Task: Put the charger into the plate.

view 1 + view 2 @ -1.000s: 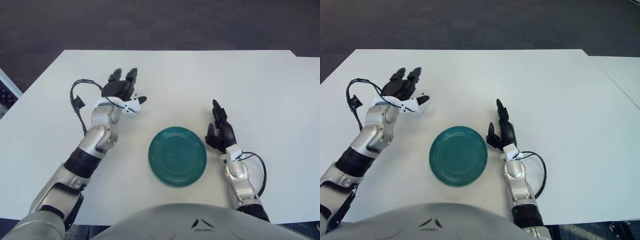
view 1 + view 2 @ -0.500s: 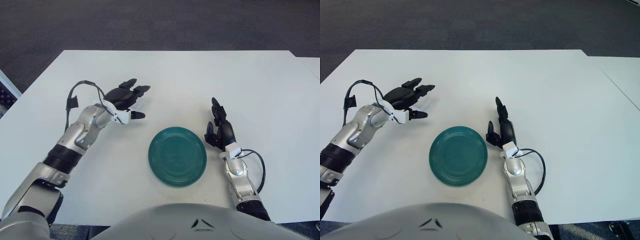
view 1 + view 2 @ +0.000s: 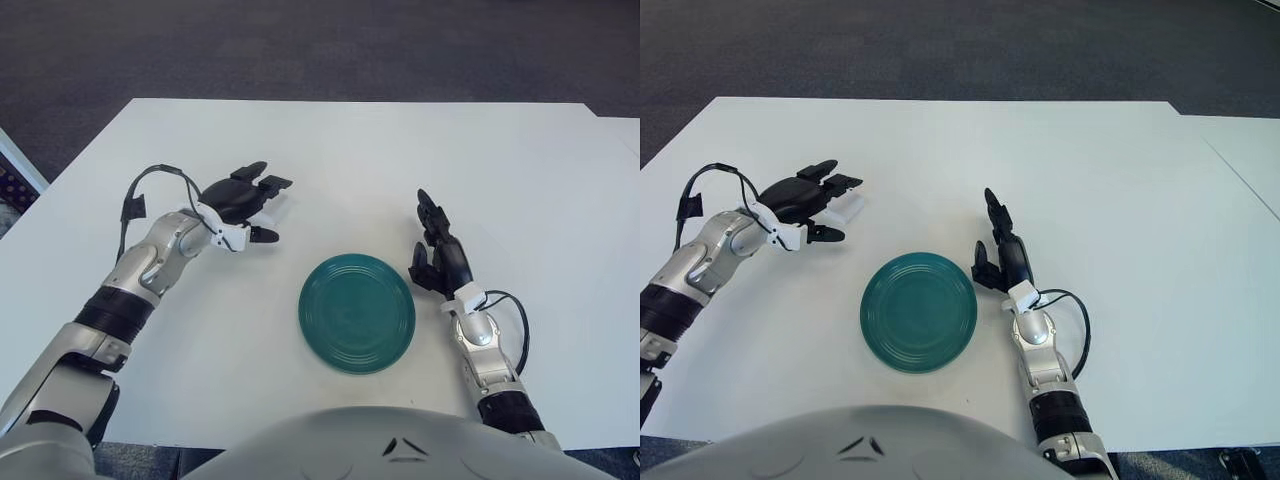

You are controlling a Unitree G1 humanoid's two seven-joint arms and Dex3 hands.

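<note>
A small white charger [image 3: 850, 207] lies on the white table [image 3: 340, 150], left of and beyond the teal plate [image 3: 357, 312]. My left hand [image 3: 830, 208] is held palm down right at it. Its dark fingers reach over the charger's top edge and its thumb points out on the near side. The fingers are spread and not closed on the charger. In the left eye view the hand hides most of the charger. The plate holds nothing. My right hand [image 3: 436, 255] shows just right of the plate, its fingers relaxed and holding nothing.
A black cable loops off my left wrist [image 3: 150, 185] and another off my right forearm [image 3: 515, 325]. Dark carpet [image 3: 300, 50] lies past the table's far edge. A second white surface [image 3: 1240, 150] adjoins at the far right.
My left hand has turned from fingers-up to palm-down and sunk toward the table, shifting slightly left. The white charger now shows at its fingertips. The right hand barely moved.
</note>
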